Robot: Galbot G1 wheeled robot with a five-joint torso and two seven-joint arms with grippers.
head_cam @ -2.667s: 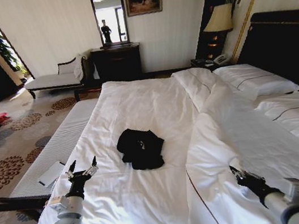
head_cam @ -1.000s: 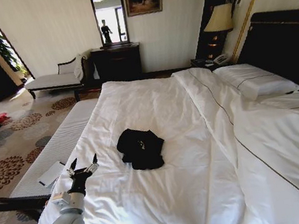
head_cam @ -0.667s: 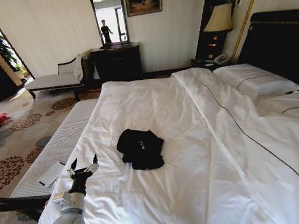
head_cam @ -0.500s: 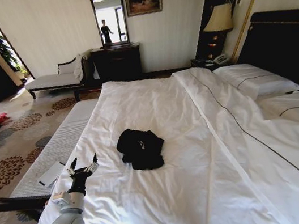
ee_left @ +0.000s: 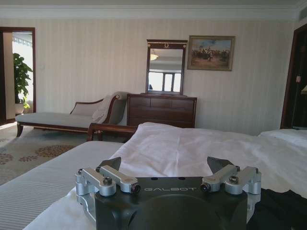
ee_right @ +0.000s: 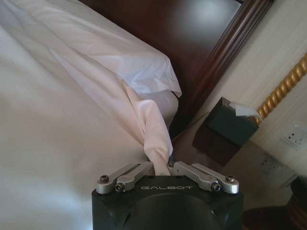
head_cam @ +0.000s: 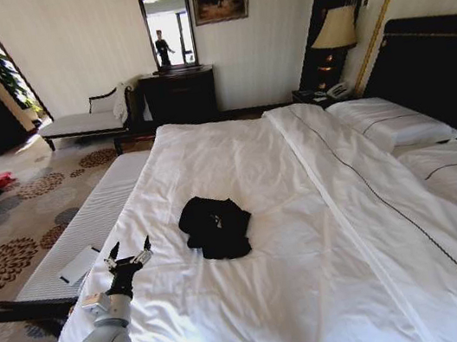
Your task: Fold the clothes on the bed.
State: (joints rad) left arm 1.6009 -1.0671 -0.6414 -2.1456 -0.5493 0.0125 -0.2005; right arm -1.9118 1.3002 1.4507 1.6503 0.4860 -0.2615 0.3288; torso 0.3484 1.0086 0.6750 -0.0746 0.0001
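Duvet [ee_right: 156, 136] pinched in the right tool [ee_right: 161, 164] could snag; left tool [head_cam: 128, 260] hovers spread beside the T-shirt [head_cam: 215, 224].

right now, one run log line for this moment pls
left gripper: open, hovering over bed edge | right gripper: shut on white duvet near headboard | black T-shirt: crumpled, untouched
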